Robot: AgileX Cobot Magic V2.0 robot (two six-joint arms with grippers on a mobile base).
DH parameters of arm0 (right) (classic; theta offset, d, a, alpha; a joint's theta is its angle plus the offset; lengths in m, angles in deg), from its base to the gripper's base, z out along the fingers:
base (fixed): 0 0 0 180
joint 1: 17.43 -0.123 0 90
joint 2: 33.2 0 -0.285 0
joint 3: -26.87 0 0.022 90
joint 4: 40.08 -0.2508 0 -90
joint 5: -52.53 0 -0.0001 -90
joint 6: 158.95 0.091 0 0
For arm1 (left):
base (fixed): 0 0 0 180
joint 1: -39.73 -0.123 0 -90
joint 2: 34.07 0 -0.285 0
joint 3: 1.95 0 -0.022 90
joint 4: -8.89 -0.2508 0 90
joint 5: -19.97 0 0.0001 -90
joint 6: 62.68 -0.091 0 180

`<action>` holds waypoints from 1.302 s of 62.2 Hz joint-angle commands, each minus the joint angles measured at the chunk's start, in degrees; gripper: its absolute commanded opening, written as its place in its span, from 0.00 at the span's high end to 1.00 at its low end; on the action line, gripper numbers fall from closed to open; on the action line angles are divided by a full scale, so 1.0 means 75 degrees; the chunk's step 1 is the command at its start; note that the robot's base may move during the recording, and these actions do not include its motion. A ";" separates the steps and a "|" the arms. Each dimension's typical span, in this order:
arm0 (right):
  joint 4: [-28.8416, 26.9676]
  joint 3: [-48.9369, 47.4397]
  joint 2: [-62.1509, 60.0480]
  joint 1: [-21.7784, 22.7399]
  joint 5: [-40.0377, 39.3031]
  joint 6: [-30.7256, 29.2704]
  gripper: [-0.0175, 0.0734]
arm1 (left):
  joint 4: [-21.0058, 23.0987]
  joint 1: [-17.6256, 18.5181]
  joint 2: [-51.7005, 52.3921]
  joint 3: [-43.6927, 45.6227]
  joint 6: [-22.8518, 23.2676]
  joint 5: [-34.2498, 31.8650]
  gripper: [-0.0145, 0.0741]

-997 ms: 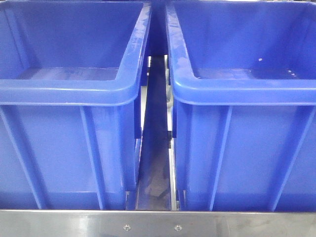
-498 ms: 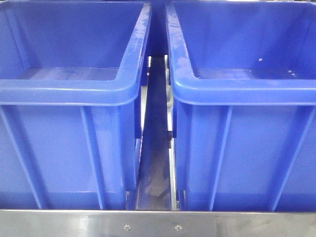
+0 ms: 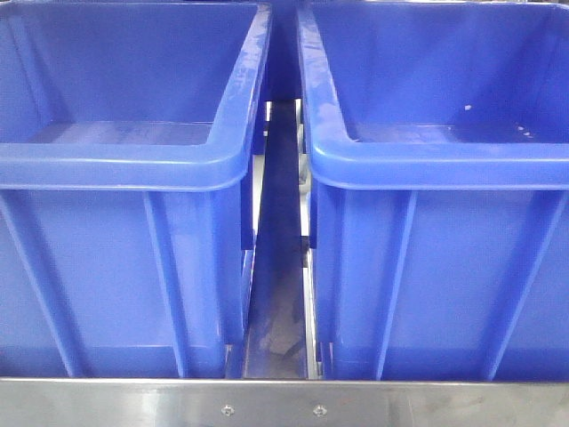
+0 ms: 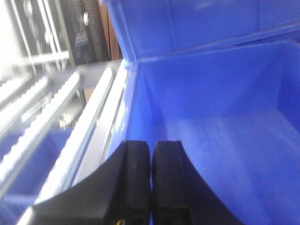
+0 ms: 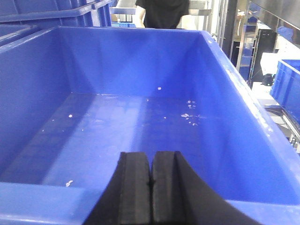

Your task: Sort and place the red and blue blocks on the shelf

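Note:
No red or blue block shows in any view. The shelf shows as a flat steel front rail (image 3: 133, 405) with screws in the front view, and as white roller tracks (image 4: 42, 126) in the left wrist view. My left gripper (image 4: 151, 143) is shut and empty, over the left edge of a big blue bin (image 4: 225, 108). My right gripper (image 5: 152, 153) is shut and empty, just above the near rim of another blue bin (image 5: 140, 117). Neither gripper shows in the front view.
Two large blue plastic bins stand side by side on the shelf, the left bin (image 3: 116, 160) and the right bin (image 3: 444, 160), with a narrow gap (image 3: 280, 294) between them. A person in black (image 5: 161, 11) stands behind the right bin. More blue bins (image 5: 286, 79) are at far right.

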 commanded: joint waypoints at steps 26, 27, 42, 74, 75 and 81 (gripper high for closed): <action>0.0070 -0.0174 -0.0161 0.0052 -0.0694 -0.0044 0.75 | -0.0116 0.0030 0.0339 -0.0633 -0.0021 -0.1011 0.69; 0.0070 -0.0174 -0.0161 0.0052 -0.0694 -0.0044 0.75 | -0.0116 0.0030 0.0338 -0.0686 -0.0021 -0.1013 0.69; 0.0070 -0.0174 -0.0161 0.0052 -0.0694 -0.0044 0.75 | -0.0203 0.0046 0.1015 -0.1610 0.0307 -0.1026 0.69; 0.0070 -0.0174 -0.0153 0.0052 -0.0700 -0.0044 0.75 | -0.1944 0.0030 0.2657 -0.2154 0.2691 -0.0161 0.69; 0.0070 -0.0174 -0.0153 0.0052 -0.0700 -0.0044 0.75 | -0.1900 0.0030 0.2657 -0.2154 0.2676 -0.0161 0.69; 0.0070 -0.0174 -0.0153 0.0052 -0.0700 -0.0044 0.75 | -0.1871 0.0030 0.2657 -0.2154 0.2662 -0.0161 0.69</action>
